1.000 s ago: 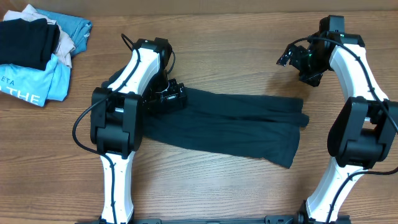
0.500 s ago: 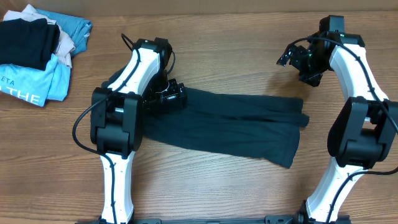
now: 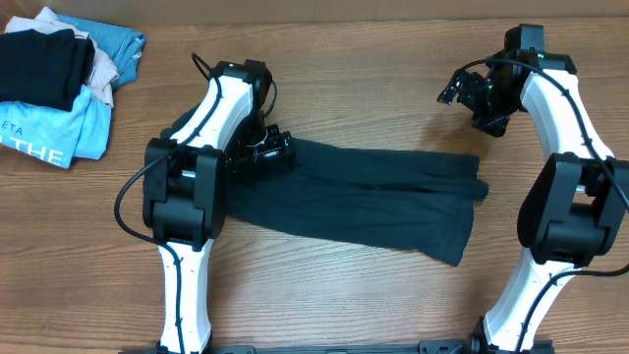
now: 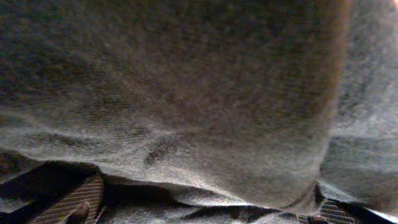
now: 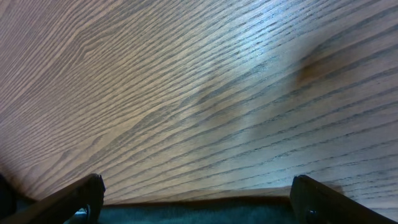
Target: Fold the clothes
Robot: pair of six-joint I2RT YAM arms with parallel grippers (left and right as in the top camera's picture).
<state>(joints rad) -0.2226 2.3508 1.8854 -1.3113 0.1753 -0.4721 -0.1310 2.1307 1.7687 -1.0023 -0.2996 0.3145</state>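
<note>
Clothes (image 3: pixel 364 197): dark navy-teal, limp. Lies as a long wrinkled band on table (image 3: pixel 373 295), from under L claw across to near R claw. No lettering showing.
L claw (image 3: pixel 263 149): sits at the cloth's left end. Fingers (image 4: pixel 68 202) spread wide at the wrist view's lower corners, w/ fabric filling everything ahead. Nothing pinched as far as I can tell.
Why L there: prob. set to take the left end for a fold, jaws wide to get around a bunched layer.
R claw (image 3: pixel 462 91): off the cloth, over bare table past its far edge, near the right end. Jaws fully apart, empty. Wood grain shows btwn fingers (image 5: pixel 74 199). Dark strip at the view's bottom edge may be the cloth's edge, can't be sure.
Why R there: looks parked clear so the band lies free. It would need to come back to the near end to help.
Around: garment pile well off on L claw's outer side, incl. light-blue shirt (image 3: pixel 49 138) and black garment (image 3: pixel 39 64). Not part of the job, apart from the cloth.
In the way: L arm (image 3: pixel 187 187) hides the cloth's left end from overhead, so the corner can't be checked. Nothing lies btwn R claw and the right end.
</note>
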